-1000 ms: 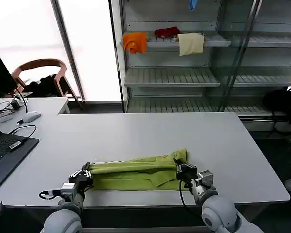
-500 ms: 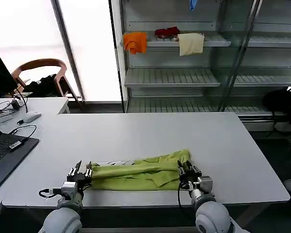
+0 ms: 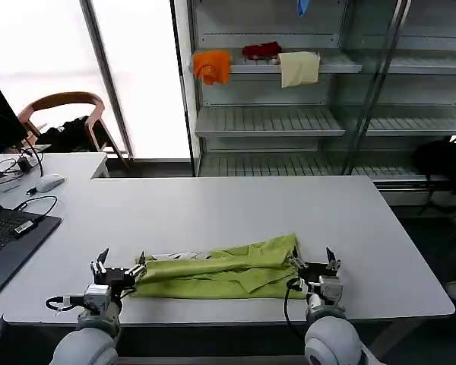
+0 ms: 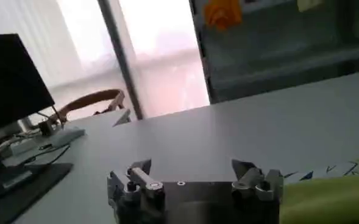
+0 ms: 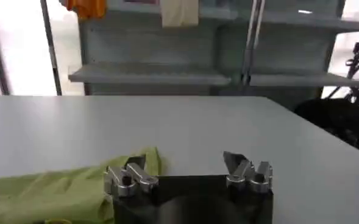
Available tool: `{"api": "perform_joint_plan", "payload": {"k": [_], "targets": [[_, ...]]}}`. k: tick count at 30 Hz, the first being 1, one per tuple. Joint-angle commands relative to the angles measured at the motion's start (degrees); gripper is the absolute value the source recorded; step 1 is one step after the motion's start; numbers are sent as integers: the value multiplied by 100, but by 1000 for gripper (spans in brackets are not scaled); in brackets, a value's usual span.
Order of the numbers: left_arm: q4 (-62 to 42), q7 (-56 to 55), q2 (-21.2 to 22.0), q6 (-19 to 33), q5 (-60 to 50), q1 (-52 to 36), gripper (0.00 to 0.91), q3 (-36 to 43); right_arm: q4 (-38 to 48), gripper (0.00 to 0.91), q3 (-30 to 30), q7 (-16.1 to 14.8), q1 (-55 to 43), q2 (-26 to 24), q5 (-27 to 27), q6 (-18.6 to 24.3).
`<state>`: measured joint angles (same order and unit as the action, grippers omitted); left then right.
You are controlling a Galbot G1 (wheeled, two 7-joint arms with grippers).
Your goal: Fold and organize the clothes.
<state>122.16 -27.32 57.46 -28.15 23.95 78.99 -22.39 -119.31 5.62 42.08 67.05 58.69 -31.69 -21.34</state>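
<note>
1. Left end effector (image 3: 120,268) sits low at the near edge of the surface (image 3: 213,205), fingers spread wide, holding nothing, just beside the left end of the T-shirt (image 3: 220,270); left wrist view shows its two fingers (image 4: 139,178) apart, with green cloth at one side.
2. Right end effector (image 3: 313,262) at the near edge too, fingers wide apart, nothing held, just beside the shirt's right end; right wrist view shows the cloth (image 5: 51,192) next to one finger (image 5: 125,175).
3. T-shirt lies along the near edge between both end effectors as a long narrow band, rumpled, with a bit of white print showing near its left end.
4. Step judged: one lengthwise fold laid down, cloth let go at both ends.
5. Next move likely needs a fresh grasp on one end to fold the band across its length, keeping the layers from slipping.
6. Far off: shelf (image 3: 289,67) with orange, red and cream cloths, not part of this.
</note>
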Motion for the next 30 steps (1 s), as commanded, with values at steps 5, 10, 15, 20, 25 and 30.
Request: {"api": "perform_joint_plan", "payload": {"k": [5,10,15,20,25,30], "targets": [[-168,424,580,1014,1367,700,907,-255,-70,907,1343,-2950,1360,-559,90,2044],[-517,536,818,1284,1574,496,907,-129,59,907,1613,-3064,1567,-538,-143,2323],[-788,779,914,1549,1780,311,907,-157,75,907,1771,-3083,1773,-567,-150,2423],[-1122,892,948,1685,1869,203,202,-181,83,907,1806,-3017,1776,-508,-113,2427],[-1185,921,965,1677,1868,269,10,-152,51,907,1836,-3008,1785,-534,-125,2432],[-1127,926,1022,1676,1738,307,0,-74,20,907,1830,-2984,1727,-526,-124,2404]]}}
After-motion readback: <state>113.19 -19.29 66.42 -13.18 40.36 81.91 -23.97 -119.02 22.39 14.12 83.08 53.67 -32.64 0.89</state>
